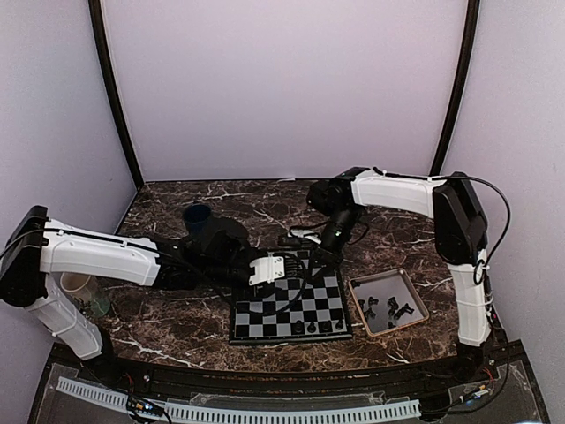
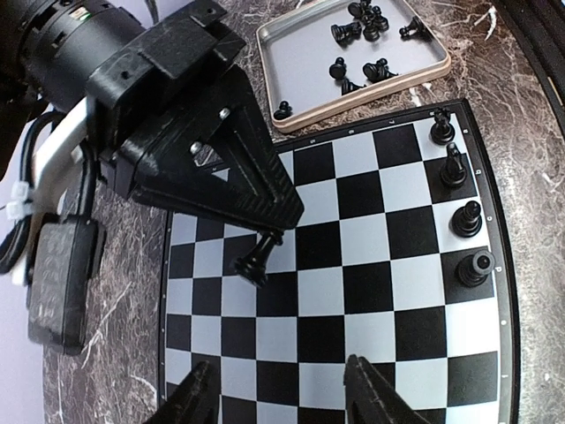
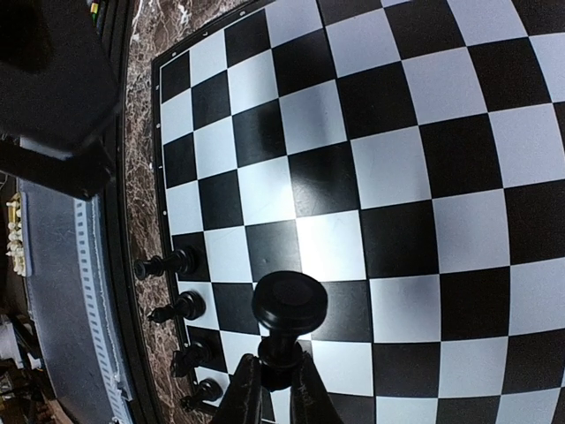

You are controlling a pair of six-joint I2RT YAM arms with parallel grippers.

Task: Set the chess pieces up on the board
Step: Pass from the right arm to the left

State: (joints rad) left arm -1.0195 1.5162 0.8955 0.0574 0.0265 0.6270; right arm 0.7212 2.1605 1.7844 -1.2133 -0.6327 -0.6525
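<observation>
The board (image 1: 274, 318) lies between my arms. Several dark chess pieces (image 2: 467, 219) stand in a row along one edge (image 1: 320, 326). My right gripper (image 3: 274, 371) is shut on the stem of another chess piece (image 3: 290, 300), whose round base faces the camera. In the left wrist view that piece (image 2: 256, 261) hangs tilted from the right gripper (image 2: 269, 231) over a pale square; I cannot tell whether it touches the board (image 2: 371, 291). My left gripper (image 2: 282, 397) hovers open over the board, nothing between its fingers (image 2: 375, 393).
A tan-rimmed tray (image 1: 361, 309) right of the board holds several loose pieces (image 2: 362, 22). A blue cup (image 1: 197, 217) stands behind the left arm. A pale cup (image 1: 79, 287) sits at far left.
</observation>
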